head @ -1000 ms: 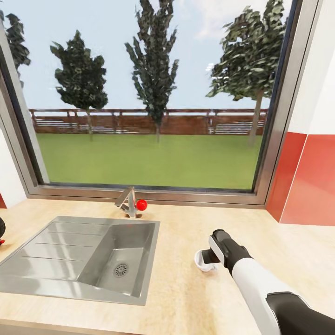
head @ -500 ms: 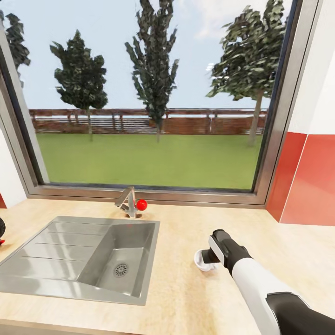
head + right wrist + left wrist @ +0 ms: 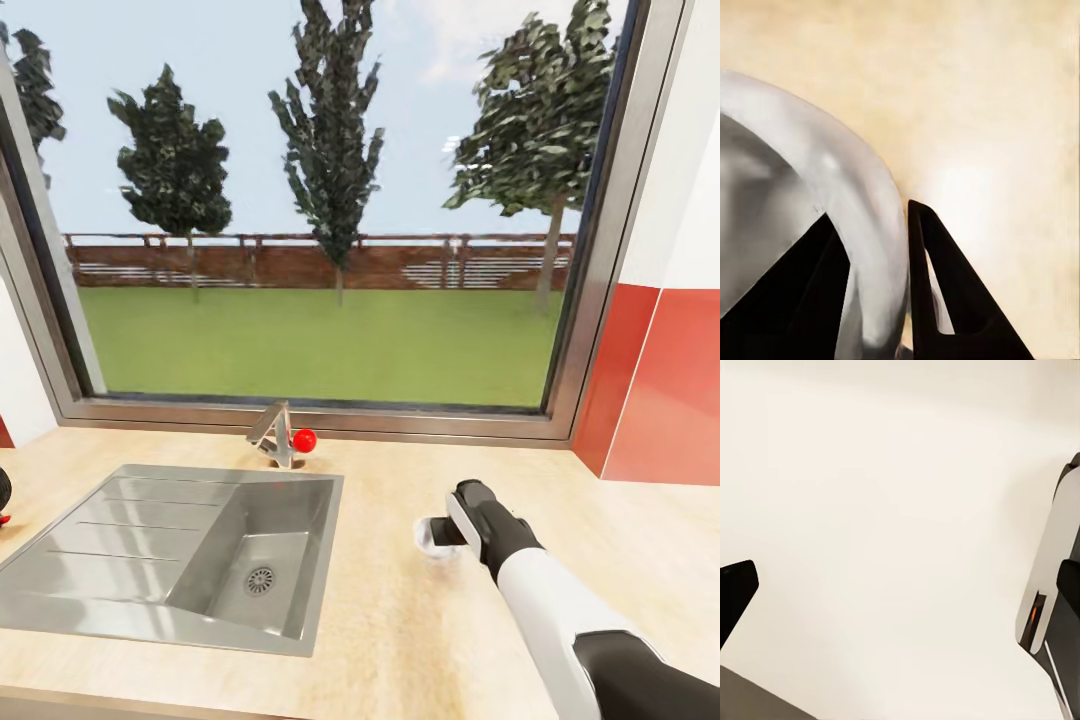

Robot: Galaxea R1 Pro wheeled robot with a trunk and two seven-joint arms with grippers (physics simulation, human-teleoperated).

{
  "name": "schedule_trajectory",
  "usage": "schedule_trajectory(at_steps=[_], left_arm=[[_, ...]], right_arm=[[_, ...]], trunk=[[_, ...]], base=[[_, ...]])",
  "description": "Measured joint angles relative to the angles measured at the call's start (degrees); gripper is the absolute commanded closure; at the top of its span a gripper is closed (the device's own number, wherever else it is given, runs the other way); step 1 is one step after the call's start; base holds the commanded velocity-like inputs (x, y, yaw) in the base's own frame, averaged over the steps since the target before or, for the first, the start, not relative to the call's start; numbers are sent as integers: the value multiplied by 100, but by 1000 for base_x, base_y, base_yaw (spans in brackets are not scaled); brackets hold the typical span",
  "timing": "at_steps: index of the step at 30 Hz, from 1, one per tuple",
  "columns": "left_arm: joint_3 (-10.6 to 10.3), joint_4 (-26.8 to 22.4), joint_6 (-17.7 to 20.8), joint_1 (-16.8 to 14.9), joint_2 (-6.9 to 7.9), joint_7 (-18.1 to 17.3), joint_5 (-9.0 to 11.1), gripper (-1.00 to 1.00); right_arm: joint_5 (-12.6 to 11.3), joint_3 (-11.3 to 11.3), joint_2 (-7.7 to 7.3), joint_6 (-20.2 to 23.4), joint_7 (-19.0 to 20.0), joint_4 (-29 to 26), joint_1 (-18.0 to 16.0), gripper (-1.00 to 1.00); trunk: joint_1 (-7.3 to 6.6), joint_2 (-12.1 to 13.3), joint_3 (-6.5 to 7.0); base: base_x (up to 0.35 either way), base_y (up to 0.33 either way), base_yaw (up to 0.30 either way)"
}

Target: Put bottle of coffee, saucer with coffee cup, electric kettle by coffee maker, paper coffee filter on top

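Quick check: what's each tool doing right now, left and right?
Left tool: open, holding nothing.
Right tool: shut on the coffee cup, one finger inside its rim, one outside.

A wide window with a grey metal frame [image 3: 585, 250] takes up most of the head view from nine o'clock round to two o'clock. Through its glass lie a flat green lawn [image 3: 320, 345], a low brown slatted fence [image 3: 300, 262] and several dark evergreen trees [image 3: 330, 130] under a pale blue sky — plain daylight. At three o'clock stands a wall with white upper tiles and red lower tiles [image 3: 665, 390]. Below the sill a light wood-coloured worktop [image 3: 400, 640] spans the view — an inset steel sink with a ribbed drainer [image 3: 180, 555] sits at seven o'clock, with an angular steel tap with a red knob [image 3: 282, 436] behind it.
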Motion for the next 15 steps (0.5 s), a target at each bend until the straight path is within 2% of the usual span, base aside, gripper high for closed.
schedule_trajectory(at_steps=[4,7,10,13,15], left_arm=[[1,0,0,0,0,1,-2,-100],[2,0,0,0,0,2,-4,-100],[6,0,0,0,-3,2,-4,-100],[7,0,0,-2,-7,2,-3,-100],[11,0,4,-1,-8,2,-1,-100]], right_arm=[[-16,0,12,12,11,-729,1,100],[-120,0,17,16,80,-1126,2,100],[-380,7,19,20,203,-1435,2,100],[-773,20,20,20,283,-1744,2,100],[-950,31,19,21,303,-1853,2,100]], trunk=[[0,-1,0],[0,0,-1],[0,0,-1],[0,0,-1],[0,0,-1]], base=[[0,0,0],[0,0,0],[0,0,0],[0,0,0],[0,0,0]])
